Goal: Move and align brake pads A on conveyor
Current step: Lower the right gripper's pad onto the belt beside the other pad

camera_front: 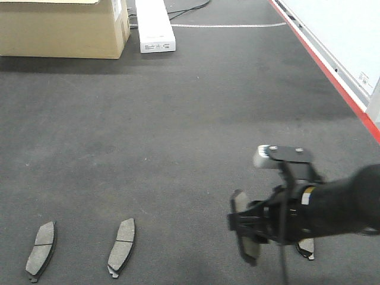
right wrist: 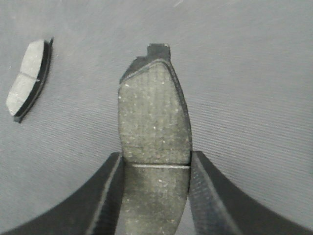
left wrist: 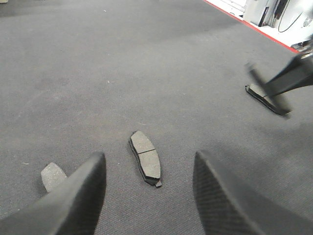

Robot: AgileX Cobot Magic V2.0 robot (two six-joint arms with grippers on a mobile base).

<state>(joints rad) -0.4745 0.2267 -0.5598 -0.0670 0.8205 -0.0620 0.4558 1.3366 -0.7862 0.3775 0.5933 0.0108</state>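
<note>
Right gripper [right wrist: 155, 196] has a brake pad [right wrist: 155, 147] clamped between its two fingers at the pad's groove, friction face up toward the wrist camera, long axis running straight out ahead of the jaws. From the front it hangs low over the conveyor [camera_front: 178, 119], on the right side of the belt. Just behind the right arm a fourth pad [camera_front: 306, 248] peeks out on the felt. Off to the left lie two pads side by side, the nearer pad [camera_front: 122, 246] and the far-left pad [camera_front: 40, 250], each tilted slightly off upright. So the row is to the left. The left gripper [left wrist: 146, 196] sits about half open, empty, on the near side of those two. The red stripe [camera_front: 332, 77] is well off to the right, with plenty of bare belt between.
</note>
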